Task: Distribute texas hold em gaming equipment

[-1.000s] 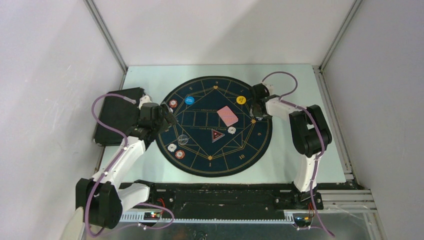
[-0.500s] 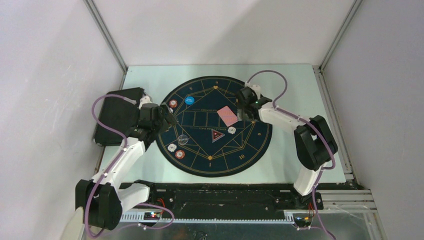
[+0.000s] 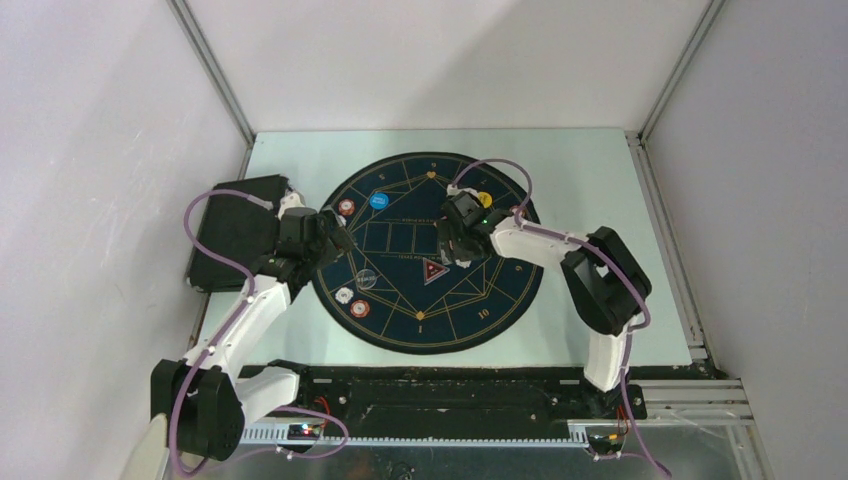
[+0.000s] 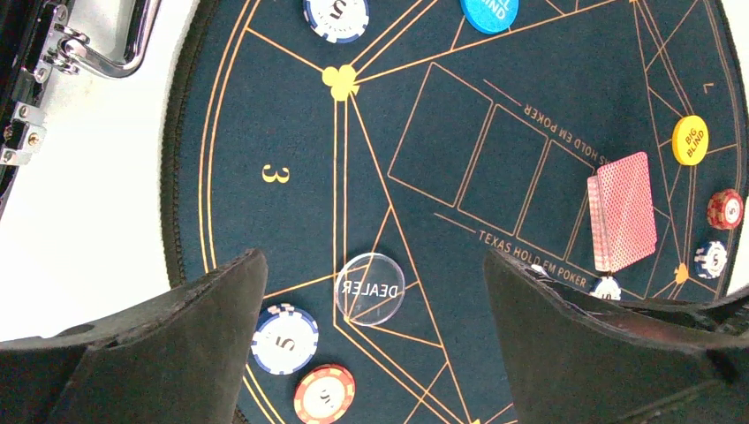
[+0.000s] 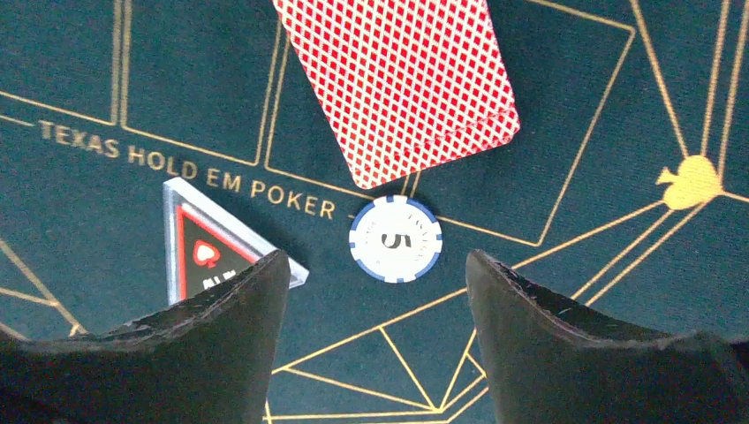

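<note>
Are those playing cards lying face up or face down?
Face down. The playing cards show only their red patterned backs, and they lie in one slightly slipped stack on the mat.

Pink-backed card deck [image 5: 397, 88] lies face down nr centre of mat [image 5: 574, 132]. White/blue "5" chip [image 5: 395, 238] lies flat just beside its corner, w/ red triangular token [image 5: 208, 252] flat nearby. Blue chip [image 4: 488, 12], yellow "Big Blind" chip [image 4: 690, 140] & clear dealer button [image 4: 369, 289] lie flat, well apart.
</note>
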Available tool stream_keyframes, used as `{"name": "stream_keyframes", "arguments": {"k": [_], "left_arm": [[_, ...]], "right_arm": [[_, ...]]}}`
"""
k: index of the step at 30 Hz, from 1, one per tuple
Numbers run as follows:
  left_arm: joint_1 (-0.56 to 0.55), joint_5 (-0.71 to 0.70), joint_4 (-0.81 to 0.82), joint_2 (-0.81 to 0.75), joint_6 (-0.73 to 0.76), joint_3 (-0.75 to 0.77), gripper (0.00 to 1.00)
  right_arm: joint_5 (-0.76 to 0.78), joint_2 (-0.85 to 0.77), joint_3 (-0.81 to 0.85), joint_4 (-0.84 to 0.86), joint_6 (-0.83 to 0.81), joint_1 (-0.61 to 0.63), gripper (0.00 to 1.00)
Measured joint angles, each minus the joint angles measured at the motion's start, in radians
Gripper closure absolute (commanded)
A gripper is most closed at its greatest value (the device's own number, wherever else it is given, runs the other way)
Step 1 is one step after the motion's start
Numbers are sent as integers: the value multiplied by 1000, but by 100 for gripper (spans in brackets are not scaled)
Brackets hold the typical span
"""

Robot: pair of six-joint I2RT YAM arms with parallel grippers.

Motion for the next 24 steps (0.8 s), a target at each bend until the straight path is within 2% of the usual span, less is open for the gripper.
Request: {"name": "stream_keyframes", "arguments": {"k": [2, 9, 16, 19, 21, 24], "left_arm": [[0, 1, 0, 0, 0, 0, 0], [0, 5, 0, 0, 0, 0, 0], [0, 6, 0, 0, 0, 0, 0], [0, 6, 0, 0, 0, 0, 0], [0, 6, 0, 0, 0, 0, 0], [0, 6, 0, 0, 0, 0, 0]], "right_arm": [[9, 30, 6, -5, -2, 6, 29], [43, 81, 24, -12, 4, 18, 49], [70, 96, 38, -23, 34, 19, 49], [74, 100, 43, -29, 46, 18, 52], [78, 101, 44, -31, 52, 18, 56], [88, 101, 45, -31, 60, 18, 69]]}}
